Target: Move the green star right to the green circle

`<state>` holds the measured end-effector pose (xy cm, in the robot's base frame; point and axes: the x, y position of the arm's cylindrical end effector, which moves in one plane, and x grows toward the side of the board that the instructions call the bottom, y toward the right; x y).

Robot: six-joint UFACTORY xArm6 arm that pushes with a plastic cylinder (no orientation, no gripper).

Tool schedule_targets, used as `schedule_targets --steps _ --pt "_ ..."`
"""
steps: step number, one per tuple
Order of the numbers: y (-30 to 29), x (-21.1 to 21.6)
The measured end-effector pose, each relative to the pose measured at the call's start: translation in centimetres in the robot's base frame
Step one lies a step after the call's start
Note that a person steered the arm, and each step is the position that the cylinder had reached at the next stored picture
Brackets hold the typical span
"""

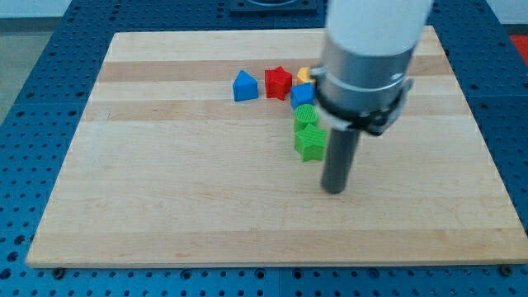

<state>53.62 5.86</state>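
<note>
My tip [334,190], the bare lower end of a dark rod with no jaws to open or close, rests on the pale wooden bench [165,198]. The green star-shaped block [308,142] lies just to its upper left, apparently touching the green circular block [305,115] directly above the star. Further up: two blue blocks [244,86] [302,95], one red star [278,82], one yellow block [304,74], partly hidden.

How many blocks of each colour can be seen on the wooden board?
Blue: 2, the blue house-shaped block and the blue block
Red: 1, the red star
Green: 2, the green circle and the green star
Yellow: 1, partly hidden
Total: 6
</note>
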Motion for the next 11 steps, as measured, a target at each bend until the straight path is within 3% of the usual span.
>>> schedule_targets --steps 1,3,4,7,9,11 --pt "-3.4 1.1" --pt "-7.2 -7.0" --pt "-6.9 -6.5" --pt "1.0 -5.9" --pt "2.6 -9.7" --pt "2.6 -10.1"
